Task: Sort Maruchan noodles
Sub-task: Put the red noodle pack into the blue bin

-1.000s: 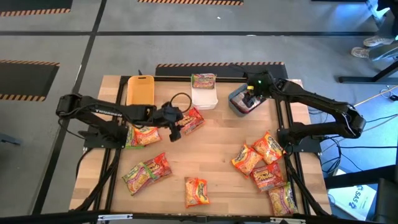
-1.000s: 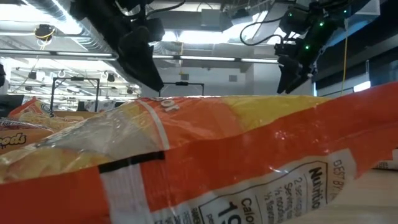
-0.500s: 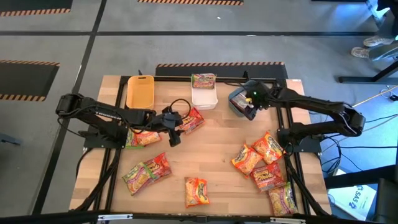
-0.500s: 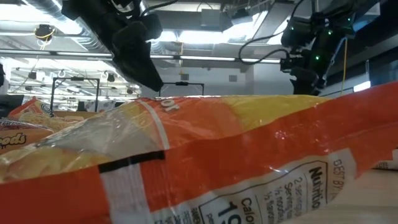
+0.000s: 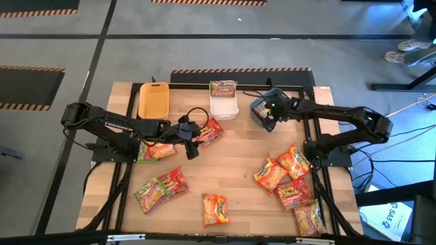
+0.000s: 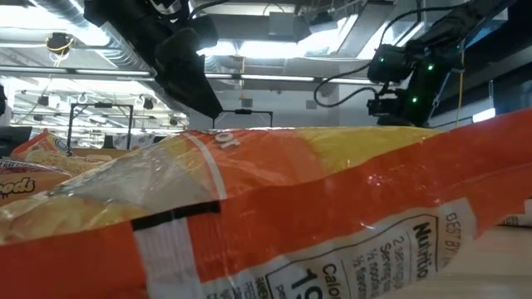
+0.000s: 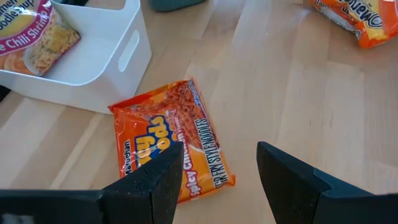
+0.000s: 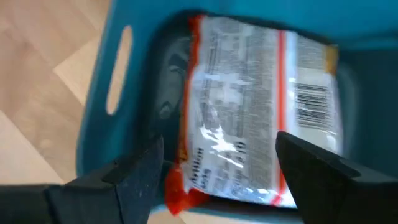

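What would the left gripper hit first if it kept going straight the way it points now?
Most likely the orange glossy plastic noodle packet lying flat on the wooden table, beside the white plastic bin. The open left gripper looks down at the packet's near end, though its height above the packet is unclear.

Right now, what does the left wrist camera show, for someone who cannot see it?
An orange noodle packet lies flat on the wooden table, just ahead of the left claw, whose two dark fingers stand open. A white bin beside the orange packet holds another noodle packet.
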`<state>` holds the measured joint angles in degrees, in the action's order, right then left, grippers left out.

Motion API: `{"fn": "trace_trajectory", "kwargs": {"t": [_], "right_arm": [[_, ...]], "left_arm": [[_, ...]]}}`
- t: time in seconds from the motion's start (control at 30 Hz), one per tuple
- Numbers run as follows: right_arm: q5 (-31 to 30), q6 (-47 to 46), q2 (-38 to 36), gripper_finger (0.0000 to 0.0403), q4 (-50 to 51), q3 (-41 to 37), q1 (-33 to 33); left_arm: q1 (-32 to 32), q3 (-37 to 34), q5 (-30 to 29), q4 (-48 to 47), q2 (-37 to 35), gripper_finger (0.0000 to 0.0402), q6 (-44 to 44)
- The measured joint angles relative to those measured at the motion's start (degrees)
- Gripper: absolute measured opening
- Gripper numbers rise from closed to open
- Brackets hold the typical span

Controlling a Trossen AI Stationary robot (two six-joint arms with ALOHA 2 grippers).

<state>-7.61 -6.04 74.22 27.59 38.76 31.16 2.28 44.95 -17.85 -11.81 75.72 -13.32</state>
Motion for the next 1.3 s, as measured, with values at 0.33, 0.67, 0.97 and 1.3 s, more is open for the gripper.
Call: {"fn": "trace_trajectory", "kwargs": {"t": [0.33, 0.67, 0.97, 1.3], "right_arm": [[-2.2, 1.8, 6.5, 0.0274, 0.5, 0.3, 0.0], [-5.4, 5.3, 7.8, 0.0090, -0.7, 0.2, -0.1], [-5.5, 6.4, 7.6, 0.0007, -0.7, 0.2, 0.0], [-3.6, 6.5, -0.8, 0.0000, 2.2, 0.0, 0.0]], "left_arm": [[0.0, 0.0, -0.8, 0.0, 0.0, 0.0198, 0.0], [-0.1, 0.0, -1.2, -0.1, 0.0, 0.0198, 0.4], [-0.1, 0.0, -1.2, -0.1, 0.0, 0.0198, 1.5], [-0.1, 0.0, -1.2, 0.0, 0.0, 0.0198, 1.5]]}}
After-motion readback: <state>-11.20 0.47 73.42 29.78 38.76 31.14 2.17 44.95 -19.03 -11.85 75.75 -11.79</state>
